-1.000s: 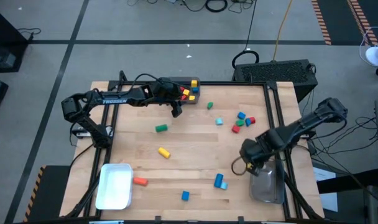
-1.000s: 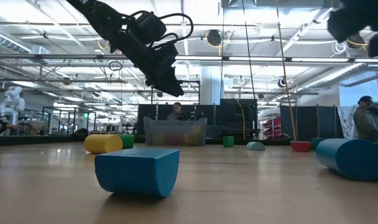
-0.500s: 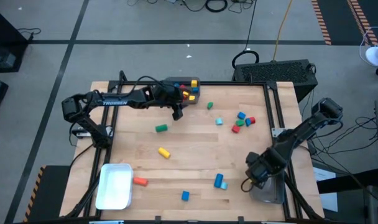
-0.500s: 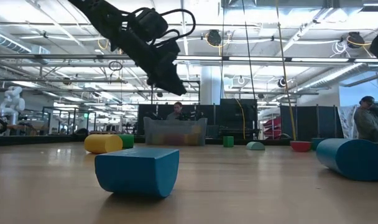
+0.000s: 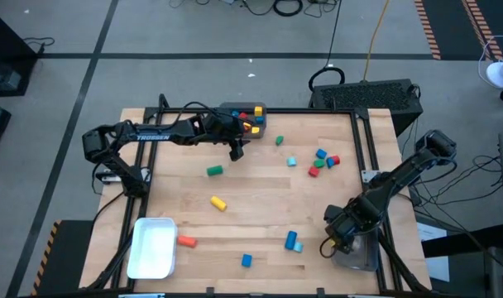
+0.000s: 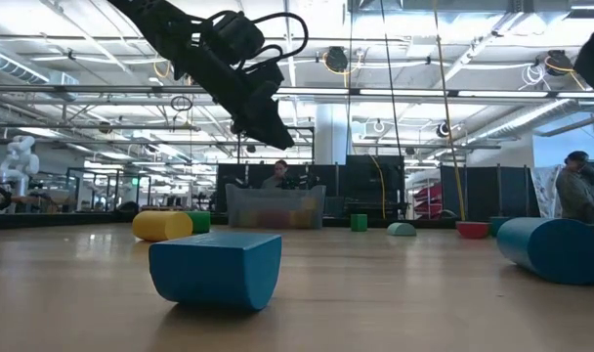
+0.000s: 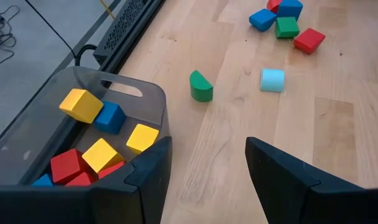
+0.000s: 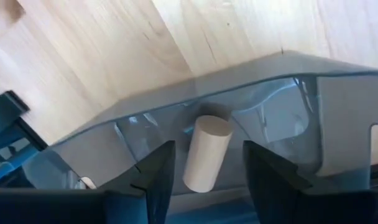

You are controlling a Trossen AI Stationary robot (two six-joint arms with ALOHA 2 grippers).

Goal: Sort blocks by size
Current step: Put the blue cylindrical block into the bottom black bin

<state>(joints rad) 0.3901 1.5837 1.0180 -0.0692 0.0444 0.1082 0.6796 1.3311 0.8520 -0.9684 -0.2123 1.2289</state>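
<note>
Up on the left arm (image 5: 152, 132) there's white lettering reading TROSSEN, the only writing legible anywhere. The left gripper (image 7: 207, 163) hangs over the bench's far edge just beside the grey bin (image 7: 145, 102), fingers spread apart with nothing between them. Inside that bin lie yellow blocks (image 7: 81, 104), a blue one (image 7: 111, 117) and red ones (image 7: 68, 165), some cut off by the gripper body.

Over at the near right corner, the right gripper (image 8: 204, 163) sits above the clear bin (image 5: 356, 248), fingers parted and not touching the pale cylinder (image 8: 206, 152) that lies inside the bin between them. Its colour is a plain, pale wood.

Out on the bench (image 5: 260, 207), loose blocks are scattered: a green half-round (image 7: 201, 86) and a cyan block (image 7: 272, 80) toward the far edge, then a blue, green and red cluster (image 5: 323, 161) nearer the right edge. A green piece (image 5: 214, 170) and a yellow cylinder (image 5: 218, 203) lie mid-bench. Along the near edge sit an orange block (image 5: 186, 242) beside the white bin (image 5: 152, 247), a blue block (image 5: 246, 260), and a blue and cyan pair (image 5: 293, 241).

From table height a blue half-round block (image 6: 216, 268) fills the foreground, and a blue cylinder (image 6: 556, 250) is cut off at the frame edge. People in the room behind are too far off to make out.
</note>
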